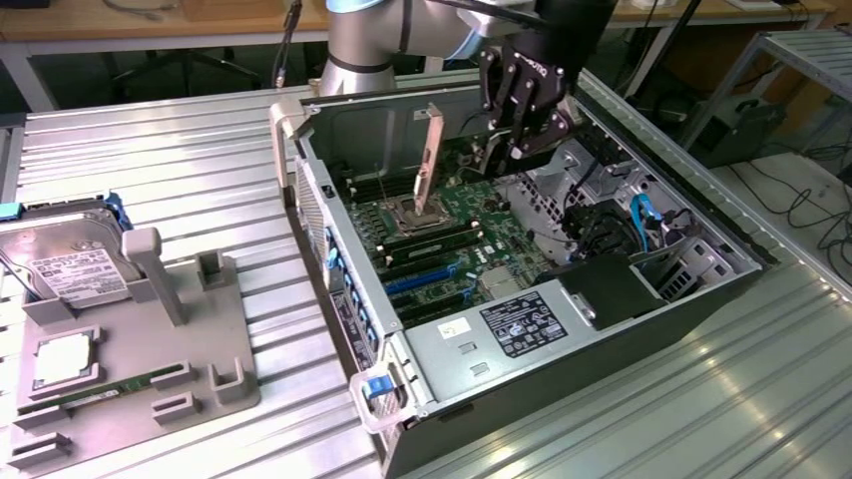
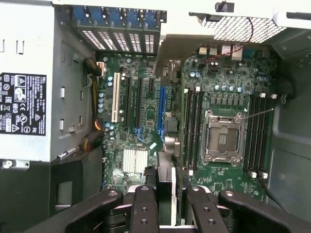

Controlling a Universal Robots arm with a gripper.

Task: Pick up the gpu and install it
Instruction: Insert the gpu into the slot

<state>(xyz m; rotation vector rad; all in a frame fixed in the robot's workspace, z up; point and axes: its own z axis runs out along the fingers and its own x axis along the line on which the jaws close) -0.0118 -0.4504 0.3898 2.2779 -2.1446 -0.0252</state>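
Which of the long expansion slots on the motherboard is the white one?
The white slot is the outermost of the row, closest to the labelled silver power supply. Beyond it come black slots and a blue slot.

One computer case (image 1: 533, 329) lies open, one gpu (image 1: 429, 160) above it. One hard drive (image 1: 74, 261) and one memory stick (image 1: 114, 387) sit in one holder (image 1: 200, 349).

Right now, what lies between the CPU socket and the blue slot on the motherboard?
In the wrist view, black memory slots lie between the CPU socket and the blue slot.
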